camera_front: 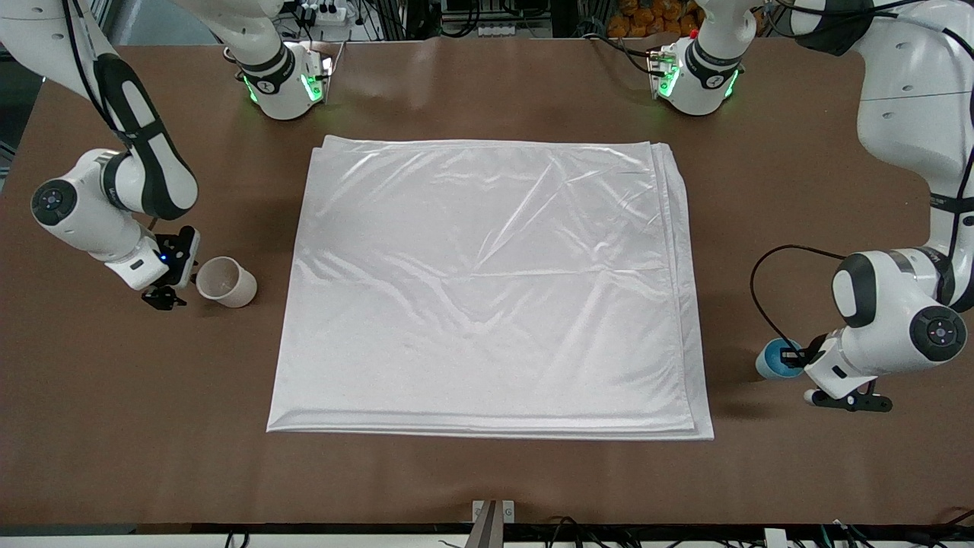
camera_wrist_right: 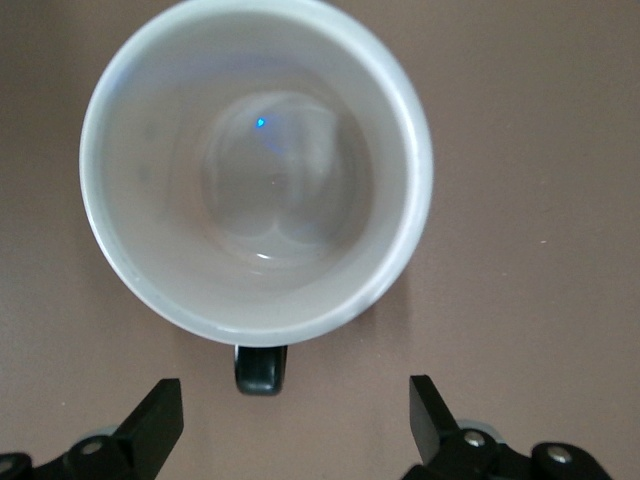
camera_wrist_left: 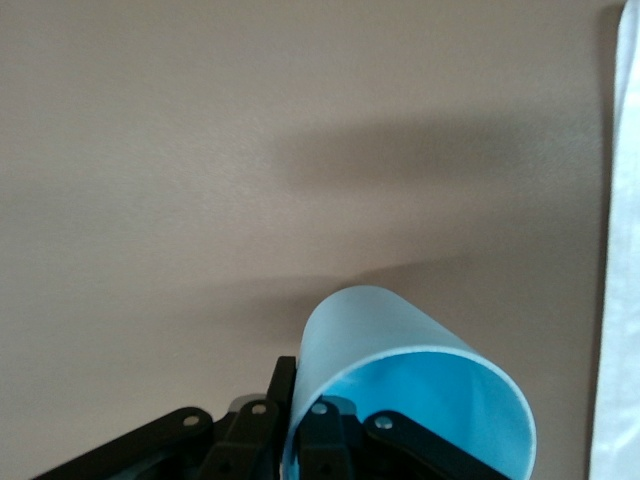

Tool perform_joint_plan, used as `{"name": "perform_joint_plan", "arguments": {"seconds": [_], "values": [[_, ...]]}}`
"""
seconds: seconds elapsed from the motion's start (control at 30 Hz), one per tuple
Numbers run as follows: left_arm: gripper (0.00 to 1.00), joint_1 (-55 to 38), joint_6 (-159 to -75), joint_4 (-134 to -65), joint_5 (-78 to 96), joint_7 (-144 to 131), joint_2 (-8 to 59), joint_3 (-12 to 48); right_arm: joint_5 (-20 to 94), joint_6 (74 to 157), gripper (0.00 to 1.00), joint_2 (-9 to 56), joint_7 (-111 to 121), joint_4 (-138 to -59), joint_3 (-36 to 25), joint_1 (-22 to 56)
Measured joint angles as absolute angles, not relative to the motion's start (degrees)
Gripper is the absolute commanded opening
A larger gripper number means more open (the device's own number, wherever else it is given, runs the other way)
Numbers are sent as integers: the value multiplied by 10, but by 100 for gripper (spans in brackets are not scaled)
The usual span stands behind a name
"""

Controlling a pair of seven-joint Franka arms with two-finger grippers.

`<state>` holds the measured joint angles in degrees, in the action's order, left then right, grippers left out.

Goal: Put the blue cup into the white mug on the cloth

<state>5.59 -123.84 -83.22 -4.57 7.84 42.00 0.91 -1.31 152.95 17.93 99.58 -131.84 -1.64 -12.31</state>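
Observation:
The blue cup is over the bare table beside the cloth, toward the left arm's end. My left gripper is shut on its rim. In the left wrist view one finger is inside the blue cup and the other outside, so the left gripper pinches the wall. Whether the cup rests on the table I cannot tell. The white mug stands upright off the cloth toward the right arm's end. My right gripper is open right beside it. In the right wrist view the white mug has its dark handle pointing at the right gripper, untouched.
The brown table surrounds the cloth with bare strips on every side. A strip of the cloth shows in the left wrist view. Both arm bases stand along the table's edge farthest from the front camera.

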Motion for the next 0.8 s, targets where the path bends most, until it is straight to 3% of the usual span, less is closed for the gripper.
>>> {"name": "perform_joint_plan", "arguments": {"seconds": [0.27, 0.47, 0.8], "values": [[0, 56, -1222, -832, -46, 78, 395, 9, -13, 1560, 100, 186, 997, -1337, -14, -124], [0, 56, -1200, -831, -43, 77, 376, 10, -13, 1561, 92, 186, 997, -1340, -14, -124], [0, 56, -1158, -831, -31, 76, 343, 12, -13, 1561, 43, 187, 997, -1343, -13, -123]]}}
